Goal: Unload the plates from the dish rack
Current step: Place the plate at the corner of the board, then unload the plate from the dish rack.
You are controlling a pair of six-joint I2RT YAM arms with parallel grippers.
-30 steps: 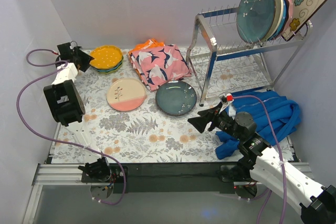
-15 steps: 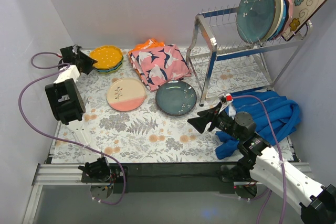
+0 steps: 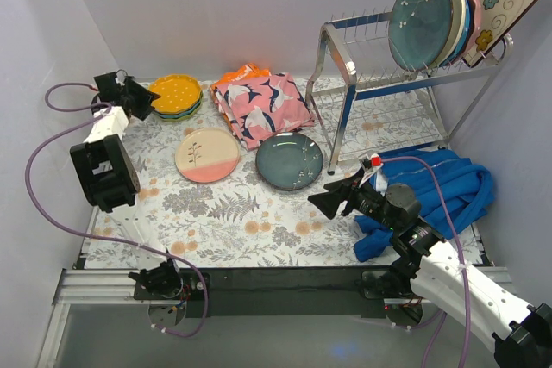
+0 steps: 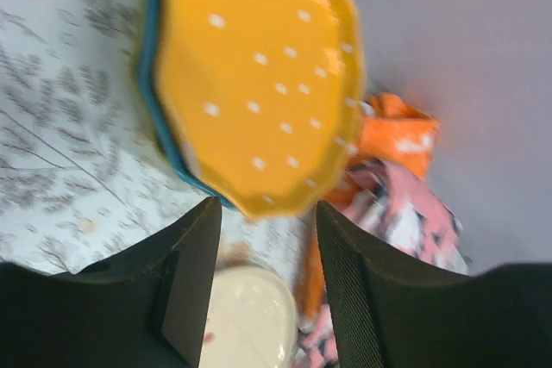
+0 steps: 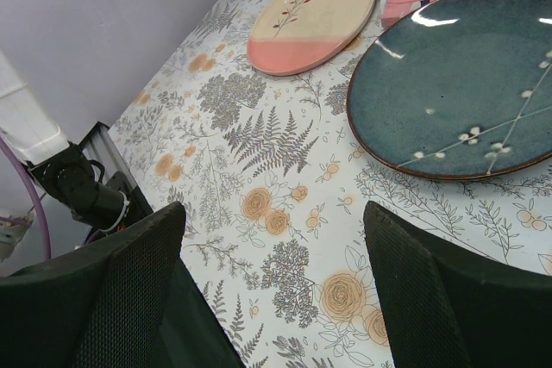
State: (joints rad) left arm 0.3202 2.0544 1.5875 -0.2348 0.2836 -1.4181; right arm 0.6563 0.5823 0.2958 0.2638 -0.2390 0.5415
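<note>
Your left gripper [image 4: 266, 239] has wobbled beside the orange plate [image 4: 259, 84], half-open and empty; your right gripper [image 5: 272, 239] gapes, empty. Drift forward and you'll shove that plate.

Your left arm [image 3: 105, 170] and right arm [image 3: 453, 275] are the same kit: white links with chunky black joint housings, a purple cable [image 3: 31, 157] looping off each, black mesh-textured fingers [image 5: 129, 290], plus a small red-and-white tab [image 3: 374, 161] on the right one.
</note>
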